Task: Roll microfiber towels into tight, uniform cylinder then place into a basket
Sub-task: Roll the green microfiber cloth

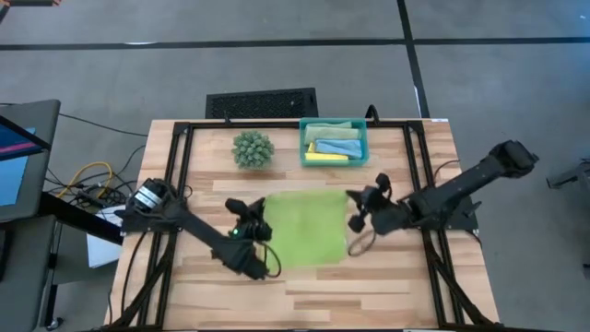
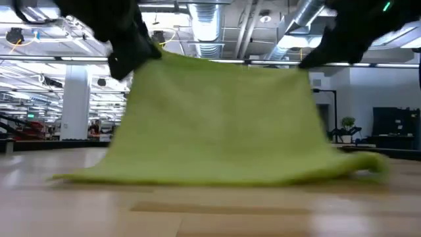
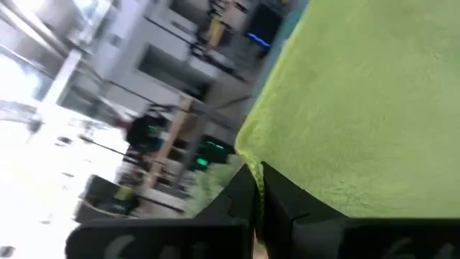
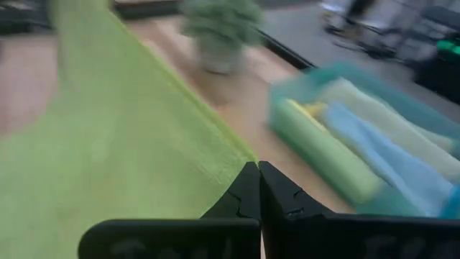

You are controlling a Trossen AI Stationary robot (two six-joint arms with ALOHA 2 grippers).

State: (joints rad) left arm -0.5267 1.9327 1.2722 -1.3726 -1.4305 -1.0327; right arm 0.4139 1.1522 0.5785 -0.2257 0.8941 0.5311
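In the high view, the left gripper (image 1: 251, 219) sits left of centre, clenched on the left corner of the lime green towel (image 1: 306, 226). The left wrist view shows the dark fingers (image 3: 241, 194) pinched together with the towel's hem caught between them. The towel spreads across the middle of the wooden table (image 1: 369, 295); the low view shows it lifted at both top corners like a tent, its lower edge trailing on the tabletop. Above it, upper centre, stands a spiky green plant ball (image 1: 253, 148), and further up a black slotted grille (image 1: 262, 101) beyond the table edge. To the right of the ball, the teal basket (image 1: 333, 160) holds rolled towels: yellow, light blue and what looks like sage green, though the blurred right wrist view makes the count uncertain. Right of centre, the right gripper (image 1: 356, 210) is shut tight on the towel's right corner, its fingers (image 4: 280, 198) meeting on the cloth edge.
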